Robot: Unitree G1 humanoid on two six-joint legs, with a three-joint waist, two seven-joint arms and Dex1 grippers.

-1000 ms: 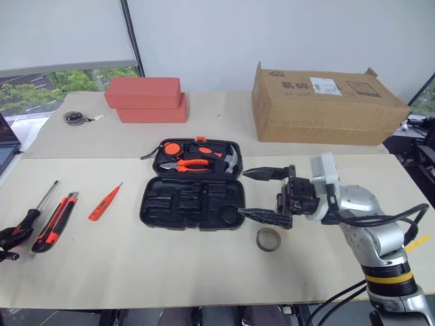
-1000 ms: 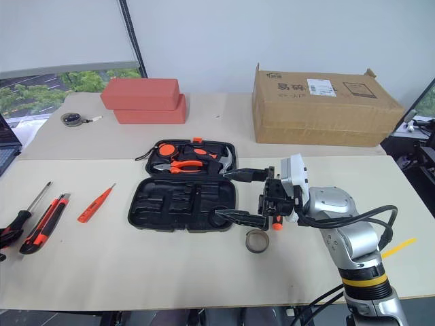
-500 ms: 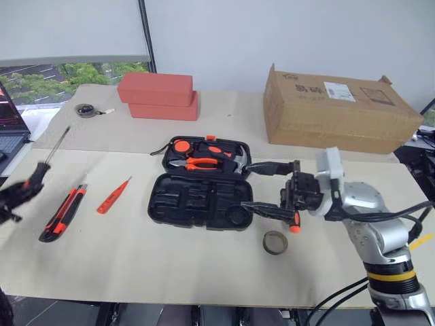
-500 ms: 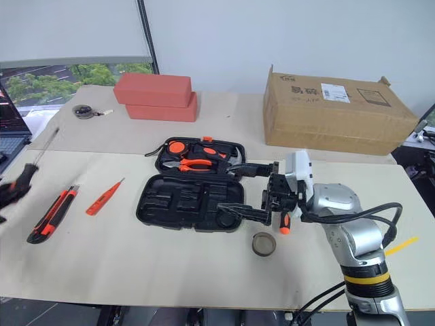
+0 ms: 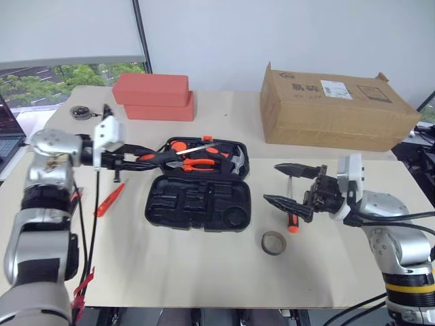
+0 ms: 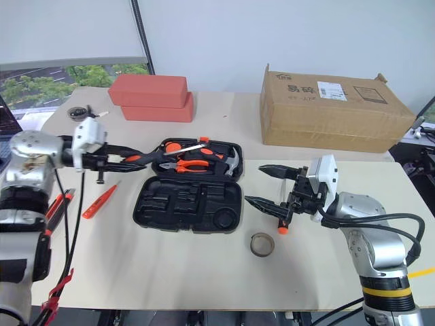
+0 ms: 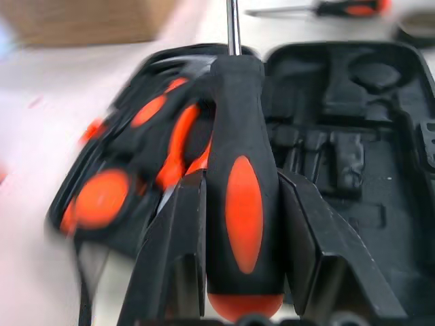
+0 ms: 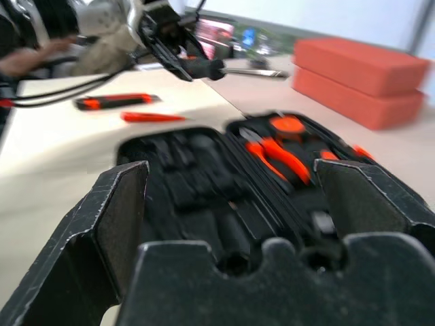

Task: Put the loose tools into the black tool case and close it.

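Grey and ring-shaped, the small tape roll (image 5: 274, 242) lies nearest on the pale beige desk (image 5: 204, 272), just off the right front corner of the open black moulded plastic tool case (image 5: 198, 202). Just beyond the roll, a black-and-orange-handled screwdriver (image 5: 291, 216) lies flat on the desk beneath the right gripper (image 5: 283, 183), whose two black fingers are spread wide with nothing between them, pointing toward the case. The case's front half shows empty tool-shaped recesses; its rear half holds orange-handled pliers (image 5: 197, 164) and a hammer (image 5: 230, 159). To the left of the case a slim orange tester screwdriver (image 5: 109, 200) lies on the desk, with an orange-black utility knife (image 6: 56, 206) further left, partly behind the left arm. The left gripper (image 7: 239, 204) is clamped on the handle of a second black-and-orange screwdriver (image 7: 242, 197), held above the rear left part of the case with its metal shaft reaching out over the pliers. Farther back, two stacked red rectangular boxes (image 5: 153, 96) sit at the left, a small round dark tape measure (image 5: 80, 112) beside them, and a large brown cardboard box (image 5: 333, 106) at the right.
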